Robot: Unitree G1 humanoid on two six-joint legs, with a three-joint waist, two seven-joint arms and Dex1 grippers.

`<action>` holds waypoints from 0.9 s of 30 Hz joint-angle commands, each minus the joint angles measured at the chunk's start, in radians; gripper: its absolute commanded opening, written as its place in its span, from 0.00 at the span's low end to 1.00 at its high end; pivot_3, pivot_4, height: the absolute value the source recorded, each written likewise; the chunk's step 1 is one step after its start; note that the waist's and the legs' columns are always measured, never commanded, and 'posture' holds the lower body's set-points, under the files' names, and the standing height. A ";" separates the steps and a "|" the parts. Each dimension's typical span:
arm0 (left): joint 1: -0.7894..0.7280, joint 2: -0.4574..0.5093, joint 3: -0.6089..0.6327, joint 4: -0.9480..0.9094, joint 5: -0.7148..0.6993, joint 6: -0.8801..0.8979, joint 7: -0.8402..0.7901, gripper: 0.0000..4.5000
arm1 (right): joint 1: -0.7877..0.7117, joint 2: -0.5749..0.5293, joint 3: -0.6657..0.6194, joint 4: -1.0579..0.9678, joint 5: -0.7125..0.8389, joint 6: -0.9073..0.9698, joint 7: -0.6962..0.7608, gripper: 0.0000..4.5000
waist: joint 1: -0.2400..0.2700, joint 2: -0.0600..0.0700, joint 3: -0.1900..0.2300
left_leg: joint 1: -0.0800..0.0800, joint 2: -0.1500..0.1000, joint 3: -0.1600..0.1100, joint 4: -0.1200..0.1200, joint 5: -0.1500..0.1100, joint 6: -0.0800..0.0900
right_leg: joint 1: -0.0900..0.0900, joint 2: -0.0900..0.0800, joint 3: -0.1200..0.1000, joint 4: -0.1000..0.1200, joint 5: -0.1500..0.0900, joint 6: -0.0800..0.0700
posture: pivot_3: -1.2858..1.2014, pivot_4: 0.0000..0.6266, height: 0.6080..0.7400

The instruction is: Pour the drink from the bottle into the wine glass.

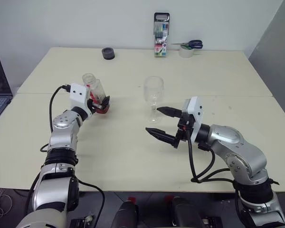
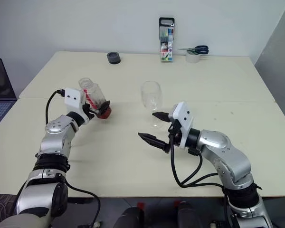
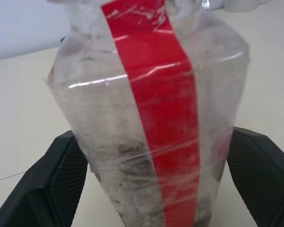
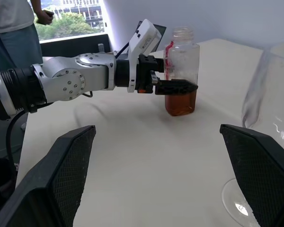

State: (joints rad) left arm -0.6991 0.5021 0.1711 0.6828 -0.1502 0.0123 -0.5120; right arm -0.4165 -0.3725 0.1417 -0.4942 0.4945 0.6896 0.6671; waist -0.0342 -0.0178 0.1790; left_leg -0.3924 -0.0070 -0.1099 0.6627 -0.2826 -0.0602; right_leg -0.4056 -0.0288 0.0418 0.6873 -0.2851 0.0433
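Overhead, I see my left gripper (image 1: 100,103) clamping the uncapped bottle (image 1: 95,90) upright on the worktop (image 1: 133,152), left of the glass (image 1: 153,97). Right wrist: drink (image 4: 181,102) fills its bottom; my right gripper (image 1: 162,122) gapes wide beside the glass.

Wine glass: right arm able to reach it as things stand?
Probably yes. The wine glass stands just beyond the open right gripper, with bare table between; the bottle sits off in the left gripper.
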 commanded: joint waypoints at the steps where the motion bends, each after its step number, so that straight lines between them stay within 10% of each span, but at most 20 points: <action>1: -0.029 0.000 0.011 0.004 -0.003 -0.026 0.008 0.80 | -0.022 0.003 -0.010 -0.022 0.020 -0.006 -0.006 1.00 | 0.000 0.000 0.000 | 0.000 0.000 0.000 0.000 0.000 0.000 | 0.000 0.000 0.000 0.000 0.000 0.000 | 0.52 0.24 1.00; 8: -0.010 -0.003 0.021 0.000 -0.015 -0.016 0.017 0.38 | -0.020 0.000 -0.011 -0.024 0.016 -0.009 -0.015 1.00 | -0.001 0.000 0.000 | 0.000 0.000 0.000 0.000 0.000 0.000 | 0.000 0.000 0.000 0.000 0.000 0.000 | 0.52 0.24 1.00; 27: -0.255 -0.020 -0.244 -0.098 0.249 -0.254 0.006 0.38 | -0.025 -0.004 -0.132 -0.059 -0.011 -0.033 -0.170 1.00 | -0.002 0.000 0.000 | -0.003 -0.001 -0.001 0.001 0.000 -0.001 | -0.001 0.000 0.000 0.000 0.000 0.000 | 0.52 0.24 1.00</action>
State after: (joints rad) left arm -0.9222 0.4757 -0.0624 0.5743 0.0672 -0.1828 -0.5200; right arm -0.4192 -0.3842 0.0362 -0.5284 0.4910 0.6883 0.5201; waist -0.0361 -0.0182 0.1792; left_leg -0.3951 -0.0079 -0.1099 0.6633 -0.2824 -0.0605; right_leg -0.4069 -0.0292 0.0420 0.6872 -0.2850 0.0433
